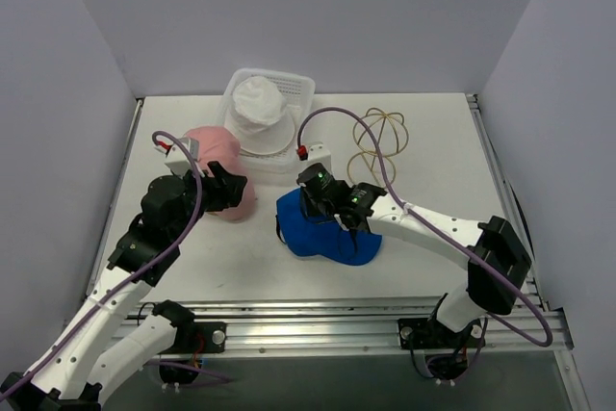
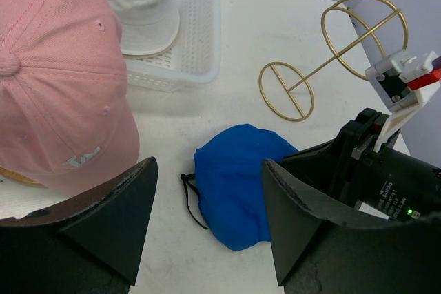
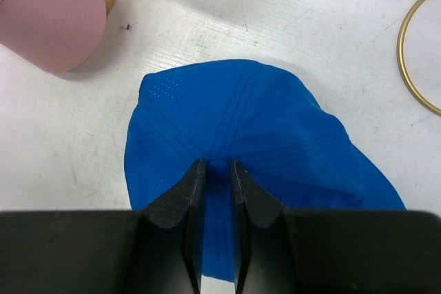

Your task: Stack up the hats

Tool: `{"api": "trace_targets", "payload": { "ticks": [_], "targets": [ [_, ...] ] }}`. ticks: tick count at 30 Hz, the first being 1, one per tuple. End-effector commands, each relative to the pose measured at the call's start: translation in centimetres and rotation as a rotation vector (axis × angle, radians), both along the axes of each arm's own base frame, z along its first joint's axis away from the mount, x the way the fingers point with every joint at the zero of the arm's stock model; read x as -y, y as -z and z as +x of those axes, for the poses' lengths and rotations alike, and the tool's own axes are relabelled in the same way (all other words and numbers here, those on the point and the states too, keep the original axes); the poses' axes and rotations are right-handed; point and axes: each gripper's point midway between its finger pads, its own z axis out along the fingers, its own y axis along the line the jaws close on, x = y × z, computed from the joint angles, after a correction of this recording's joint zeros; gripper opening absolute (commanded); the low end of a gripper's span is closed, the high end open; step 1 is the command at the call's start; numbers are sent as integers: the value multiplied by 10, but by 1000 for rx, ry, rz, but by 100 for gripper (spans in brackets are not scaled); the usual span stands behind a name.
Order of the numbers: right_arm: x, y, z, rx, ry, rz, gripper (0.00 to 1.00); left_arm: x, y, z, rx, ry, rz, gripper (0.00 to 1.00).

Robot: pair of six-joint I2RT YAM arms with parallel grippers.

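At the near edge of the bench (image 1: pixel 443 141) both arms rise from their bases and reach forward. The right arm bends at the elbow and stretches left toward the middle, with its wrist tipped down over the blue cap (image 3: pixel 262 122). The right fingers (image 3: pixel 200 178) are pinched almost together on the small button at the cap's crown. This cap is drawn up by its crown over the bench near its middle. It is thin, smooth fabric with stitched seams spreading from the button and rows of tiny perforations, and a black cord (image 2: pixel 189 197) trails from its left side. The left arm leans in from the left edge. The left fingers (image 1: pixel 233 190) are spread wide with nothing between them, and they sit just beside the pink cap (image 2: pixel 55 80), which rests left of the blue one and apart from it. The pink cap is a rounded dome of heavier twill with sewn eyelets, a top button and white lettering, and a tan edge shows under it. Farther back, at the middle of the far edge, a white plastic mesh basket (image 2: pixel 200 39) holds the soft, crumpled off-white hat (image 1: pixel 258 108). Just right of the basket lies a gold wire frame (image 2: pixel 324 65) of thin hoops joined by a straight rod.
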Motion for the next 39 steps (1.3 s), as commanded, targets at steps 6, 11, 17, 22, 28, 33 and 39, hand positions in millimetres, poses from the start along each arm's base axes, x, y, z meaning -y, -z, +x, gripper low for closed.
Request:
{"api": "trace_targets", "payload": {
  "ticks": [6,11,17,22,28,33,39],
  "targets": [
    [5,-62,0,87,6,102,0,1,-2,-5,-14,-2,-29,70],
    [6,-105,-2,149,2,186,0,-2,-11,-9,-35,-15,-49,71],
    [3,-141,-6,192,-24,256,0,11,-12,-15,-79,46,-106,70],
    [9,-173,-10,239,-24,310,0,5,-22,-21,-71,40,-107,69],
    [10,-200,-19,280,-62,377,0,3,-47,-23,-22,49,-105,69],
    [10,-205,-25,286,-75,401,0,23,-42,-16,-49,125,-120,66],
    [10,-208,-29,292,-86,413,0,33,-35,-10,-75,152,-145,64]
  ]
}}
